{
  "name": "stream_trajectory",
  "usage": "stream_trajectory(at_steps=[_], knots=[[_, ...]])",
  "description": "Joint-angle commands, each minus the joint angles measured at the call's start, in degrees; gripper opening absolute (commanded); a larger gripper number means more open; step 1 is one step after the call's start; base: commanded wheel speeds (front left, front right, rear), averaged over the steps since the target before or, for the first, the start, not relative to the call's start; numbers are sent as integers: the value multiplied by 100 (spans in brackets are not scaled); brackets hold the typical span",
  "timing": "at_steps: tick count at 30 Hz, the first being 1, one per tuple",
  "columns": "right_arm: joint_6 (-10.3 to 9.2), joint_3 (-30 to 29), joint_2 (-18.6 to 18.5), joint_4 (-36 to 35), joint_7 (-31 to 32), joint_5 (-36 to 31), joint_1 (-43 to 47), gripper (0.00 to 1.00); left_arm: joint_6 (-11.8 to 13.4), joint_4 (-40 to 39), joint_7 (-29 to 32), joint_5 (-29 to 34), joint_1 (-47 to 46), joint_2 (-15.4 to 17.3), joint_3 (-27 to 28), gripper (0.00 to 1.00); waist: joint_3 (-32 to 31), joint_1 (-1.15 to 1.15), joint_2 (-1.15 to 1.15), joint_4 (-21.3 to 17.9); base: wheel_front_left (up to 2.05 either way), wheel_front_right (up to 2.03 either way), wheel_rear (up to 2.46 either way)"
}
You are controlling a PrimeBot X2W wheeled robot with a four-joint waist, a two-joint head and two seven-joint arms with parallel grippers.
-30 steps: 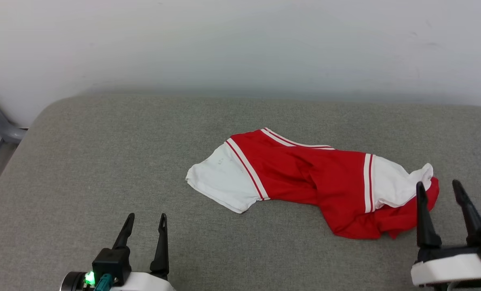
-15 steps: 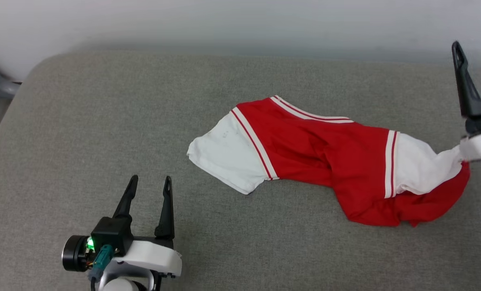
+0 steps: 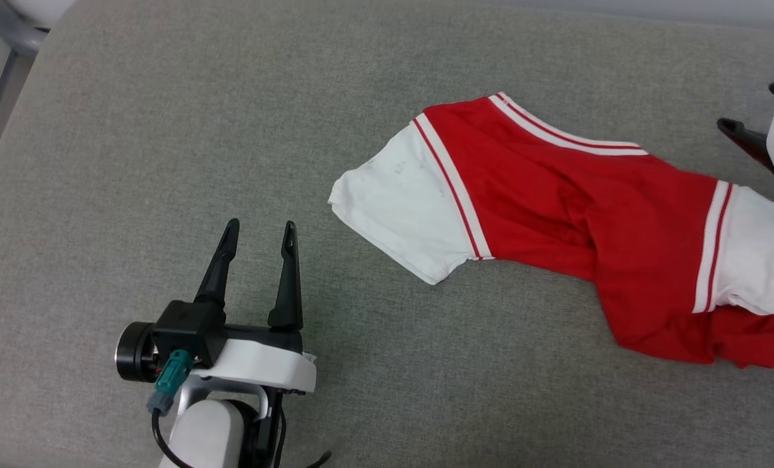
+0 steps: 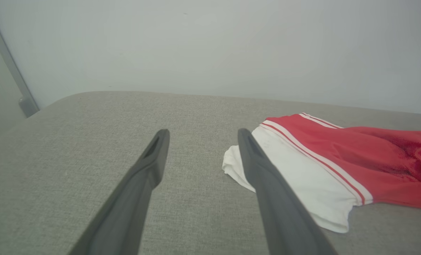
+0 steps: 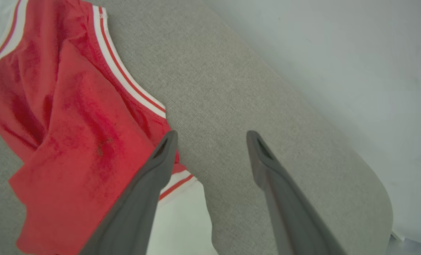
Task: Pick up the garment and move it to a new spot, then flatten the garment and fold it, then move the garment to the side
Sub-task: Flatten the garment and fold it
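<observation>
While the garment (image 3: 556, 214) lies rumpled on the grey cushion (image 3: 166, 130), we hold our left gripper (image 3: 260, 224) spread and empty near one white-sleeved end. Our right gripper (image 5: 212, 132), fingers likewise apart, hovers at the other end.

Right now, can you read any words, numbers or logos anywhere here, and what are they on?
No text can be read.
The shirt on the grey cushion shows plain red cloth, white sleeves and red-and-white stripes, with no print on the side facing up.
The left gripper bears no legible label.
</observation>
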Motion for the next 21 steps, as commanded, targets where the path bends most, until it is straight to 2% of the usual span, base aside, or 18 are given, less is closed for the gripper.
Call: stream_trajectory(at_steps=[1,3,8,15,20,21], knots=[[-8,145,-127,81,412,221,-214,100,30,-17,-15,-50,-118,-5,-49,100,254,-1,0,200,0,0,0],[-7,373,-237,118,921,375,-395,100,63,-32,-15,-102,-187,-6,-122,100,380,-1,0,284,0,0,0],[-7,680,-219,316,1455,603,-545,100,155,-66,-15,-228,-323,-8,-282,100,678,-1,0,450,0,0,0],[-2,1522,-241,430,1551,653,-119,100,244,-20,-15,-326,-435,-5,-388,100,843,-1,0,572,0,0,0],[26,1832,-185,475,1214,916,119,100,288,60,-15,-324,-399,-6,-353,100,739,-1,0,524,0,0,0],[27,1867,-196,449,1076,902,88,36,286,72,-15,-321,-373,-6,-337,100,700,-1,0,504,0,0,0]])
